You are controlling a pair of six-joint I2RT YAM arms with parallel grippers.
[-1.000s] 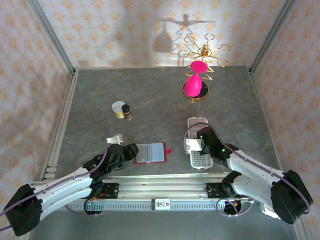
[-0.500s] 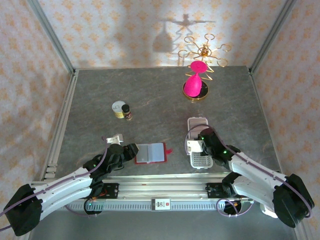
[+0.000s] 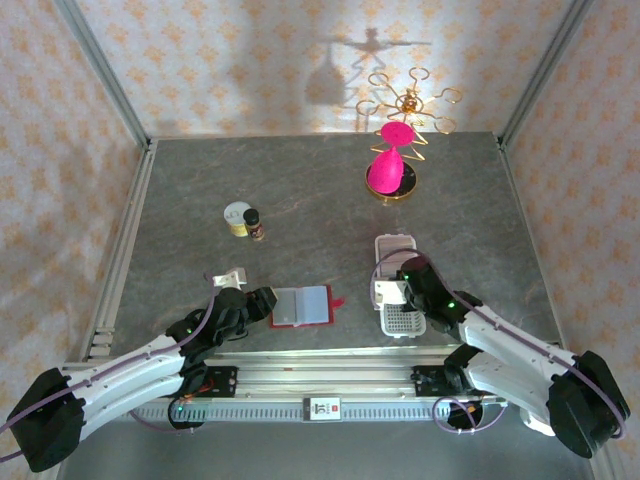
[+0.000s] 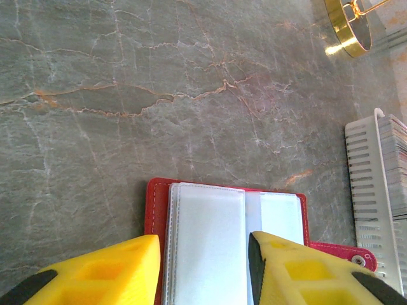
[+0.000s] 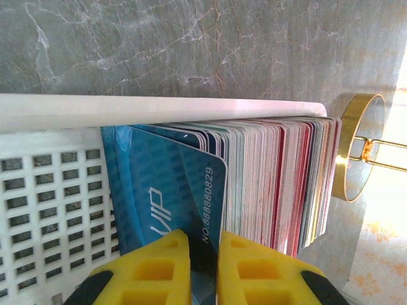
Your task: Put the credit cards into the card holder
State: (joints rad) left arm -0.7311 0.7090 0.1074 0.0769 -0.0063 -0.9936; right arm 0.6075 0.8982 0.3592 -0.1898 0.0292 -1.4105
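The table (image 4: 127,76) is looking like matt grey veined stone. The card holder (image 4: 156,203) is showing red leather-look with glossy clear sleeves. The credit cards (image 5: 172,184) are gleaming like glossy plastic, the tray (image 5: 127,105) is looking matt white plastic, and the gold ring (image 4: 346,32) is shining like polished metal.

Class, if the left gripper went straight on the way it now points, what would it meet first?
The open red card holder, lying directly between and just ahead of the left gripper tips. Whether they touch it yet is unclear from the wrist view.
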